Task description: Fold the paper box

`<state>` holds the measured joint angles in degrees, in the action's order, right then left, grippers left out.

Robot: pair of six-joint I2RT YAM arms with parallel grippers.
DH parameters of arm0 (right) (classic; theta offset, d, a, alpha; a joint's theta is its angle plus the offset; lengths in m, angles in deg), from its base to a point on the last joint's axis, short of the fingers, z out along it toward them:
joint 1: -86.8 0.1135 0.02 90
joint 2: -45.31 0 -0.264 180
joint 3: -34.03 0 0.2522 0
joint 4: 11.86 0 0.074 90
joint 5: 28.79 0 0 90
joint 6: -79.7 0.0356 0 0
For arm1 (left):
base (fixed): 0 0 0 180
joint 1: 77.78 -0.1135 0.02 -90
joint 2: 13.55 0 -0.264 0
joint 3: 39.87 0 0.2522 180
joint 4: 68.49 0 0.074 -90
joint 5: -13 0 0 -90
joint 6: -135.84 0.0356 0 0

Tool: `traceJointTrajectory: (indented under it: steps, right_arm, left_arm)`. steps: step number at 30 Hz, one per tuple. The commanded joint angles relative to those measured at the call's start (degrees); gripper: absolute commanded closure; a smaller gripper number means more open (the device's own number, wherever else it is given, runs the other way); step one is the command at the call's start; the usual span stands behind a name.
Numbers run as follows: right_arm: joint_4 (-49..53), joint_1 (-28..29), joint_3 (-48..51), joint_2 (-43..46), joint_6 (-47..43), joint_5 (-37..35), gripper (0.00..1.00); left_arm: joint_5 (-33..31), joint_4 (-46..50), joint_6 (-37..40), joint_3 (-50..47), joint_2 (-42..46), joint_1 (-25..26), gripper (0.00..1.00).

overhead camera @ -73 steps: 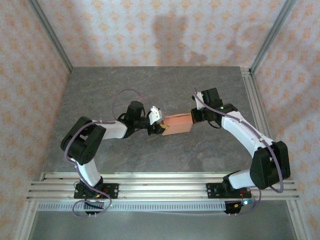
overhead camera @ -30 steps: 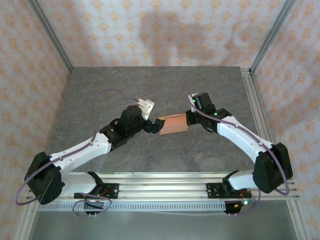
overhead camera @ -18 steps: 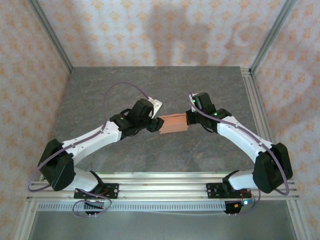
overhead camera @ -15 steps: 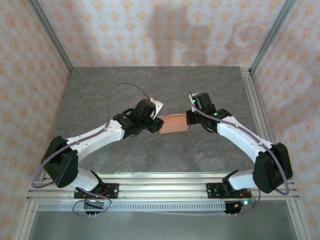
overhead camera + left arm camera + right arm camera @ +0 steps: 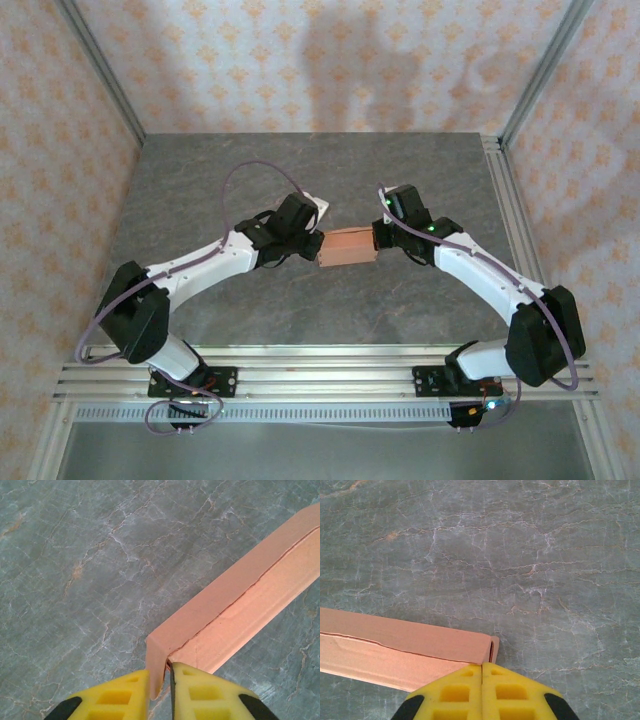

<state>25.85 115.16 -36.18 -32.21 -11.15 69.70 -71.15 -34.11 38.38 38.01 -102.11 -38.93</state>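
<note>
The left arm has swung its elbow inward, and the left gripper (image 5: 315,246) now sits at the left end of the paper box (image 5: 347,246). Its yellow pads (image 5: 125,695) are closing around a thin card corner there. The right gripper (image 5: 378,238) is clenched on the box's right end, pads pressed tight together. The grey table (image 5: 300,170) spreads all round the box, which spans between both grippers.

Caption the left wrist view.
Left gripper closes around a corner flap of the paper box, grey table behind.
</note>
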Motion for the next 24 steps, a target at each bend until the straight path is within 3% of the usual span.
traceJointTrajectory:
  steps: [1, 5, 11, 24]
  right_arm:
    - [-0.7, 0.38, -0.07, 0.41, 0.4, -1.5, 1.0]
    - [-0.56, 0.38, -0.33, 0.36, 0.29, -1.57, 1.0]
    - [-0.5, 0.38, -0.76, 0.0, 0.27, -1.42, 1.0]
    - [-1.26, 0.38, -0.33, -0.39, 0.74, -0.43, 1.0]
  left_arm:
    - [0.83, 1.88, -1.06, 1.97, -0.79, -0.53, 0.86]
    - [1.11, 2.14, -2.0, 2.25, -1.18, -0.53, 0.88]
    - [2.05, 3.7, -4.8, 3.96, -2.06, -1.14, 1.0]
    - [5.36, 3.02, -19.83, 5.34, -4.35, -2.5, 1.0]
